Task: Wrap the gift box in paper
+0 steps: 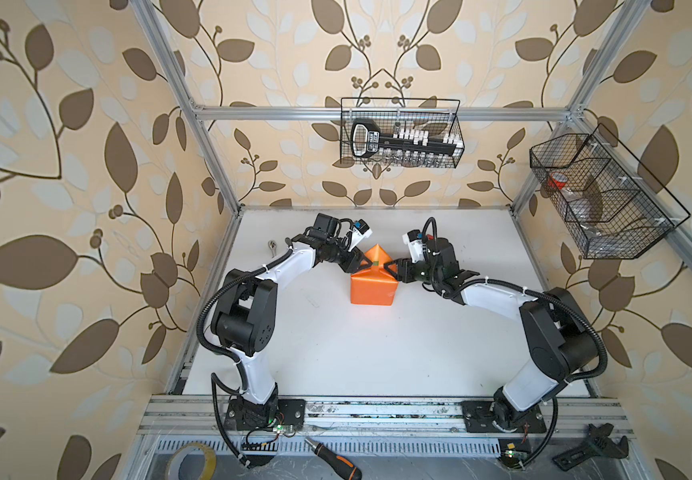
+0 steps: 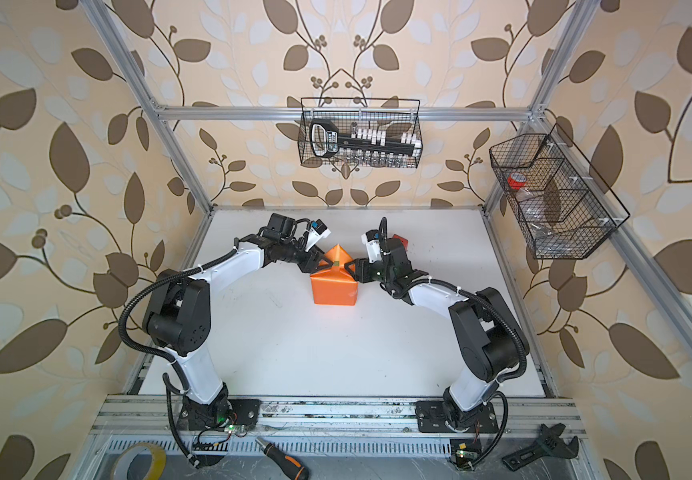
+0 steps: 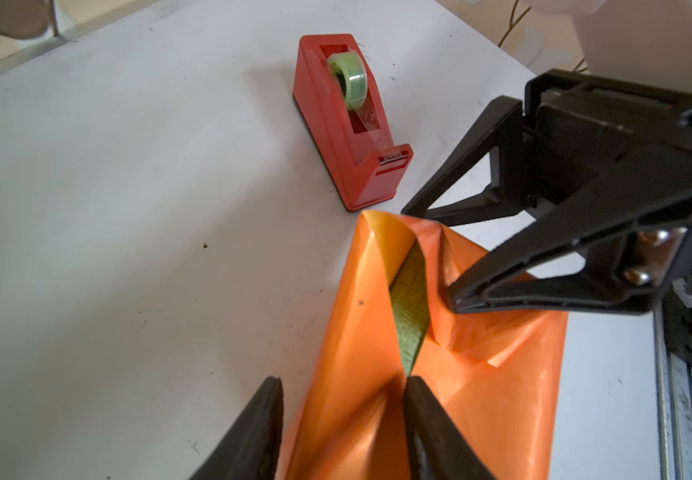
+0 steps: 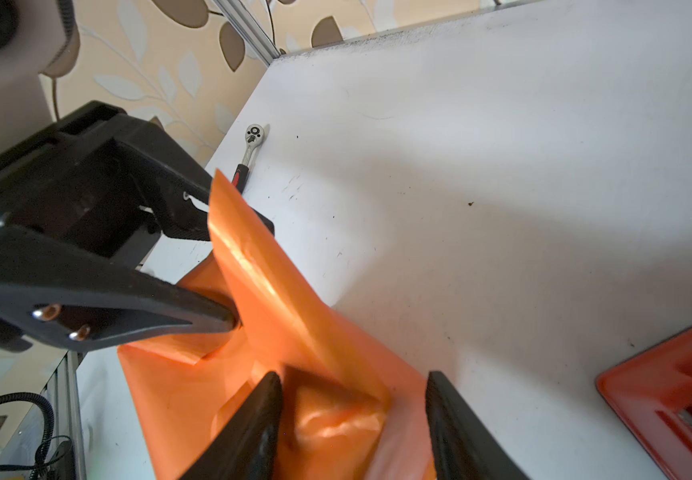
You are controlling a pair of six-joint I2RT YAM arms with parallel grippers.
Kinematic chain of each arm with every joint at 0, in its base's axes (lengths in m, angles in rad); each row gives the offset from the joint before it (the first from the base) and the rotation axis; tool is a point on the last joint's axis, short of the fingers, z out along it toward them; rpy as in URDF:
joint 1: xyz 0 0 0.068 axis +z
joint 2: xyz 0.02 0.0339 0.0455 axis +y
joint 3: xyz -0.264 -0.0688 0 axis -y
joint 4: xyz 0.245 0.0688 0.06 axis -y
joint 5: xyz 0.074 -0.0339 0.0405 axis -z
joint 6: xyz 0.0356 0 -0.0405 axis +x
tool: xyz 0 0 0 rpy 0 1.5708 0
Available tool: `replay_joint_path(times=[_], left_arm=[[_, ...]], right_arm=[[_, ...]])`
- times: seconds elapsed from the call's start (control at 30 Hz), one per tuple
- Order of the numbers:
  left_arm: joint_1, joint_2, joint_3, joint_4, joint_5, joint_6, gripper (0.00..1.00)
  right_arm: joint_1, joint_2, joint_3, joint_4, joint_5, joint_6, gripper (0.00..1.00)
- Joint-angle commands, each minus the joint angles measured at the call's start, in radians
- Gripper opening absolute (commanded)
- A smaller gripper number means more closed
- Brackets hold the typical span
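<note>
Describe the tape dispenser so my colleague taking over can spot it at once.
Start at the white table and find the parcel of orange paper at its middle. Just beyond it to the right, toward the back wall, sits the tape dispenser, mostly hidden behind the right arm in both top views. It is the only red wedge-shaped block there, holding a pale green tape roll.

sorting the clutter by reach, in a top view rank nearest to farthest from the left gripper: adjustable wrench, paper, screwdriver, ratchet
1. the paper, right at the left gripper, mid-scene.
2. the ratchet, off to the left, slightly farther back.
3. the screwdriver, at the front, near the middle.
4. the adjustable wrench, at the front, far right.
</note>
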Motion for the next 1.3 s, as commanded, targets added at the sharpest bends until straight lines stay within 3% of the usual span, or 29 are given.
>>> replay_joint_path(times=[0.0, 0.37, 0.87, 1.07, 1.27], left_arm=[[0.019, 0.017, 0.047, -0.073, 0.085, 0.087, 0.49], [0.048, 0.057, 0.091, -0.080, 0.226, 0.151, 0.34], [0.048, 0.093, 0.128, -0.051, 0.308, 0.144, 0.14], [0.041, 0.050, 0.074, -0.008, 0.287, 0.139, 0.06], [0.024, -0.021, -0.037, 0.092, 0.206, 0.128, 0.07]], right_arm=[[-0.006, 0.021, -0.035, -0.113, 0.020, -0.047, 0.56], [-0.007, 0.024, -0.027, -0.118, 0.025, -0.055, 0.55], [-0.007, 0.023, -0.017, -0.129, 0.026, -0.055, 0.54], [-0.009, 0.029, 0.004, -0.140, 0.031, -0.055, 0.55], [-0.012, 0.040, 0.026, -0.150, 0.018, -0.056, 0.55]])
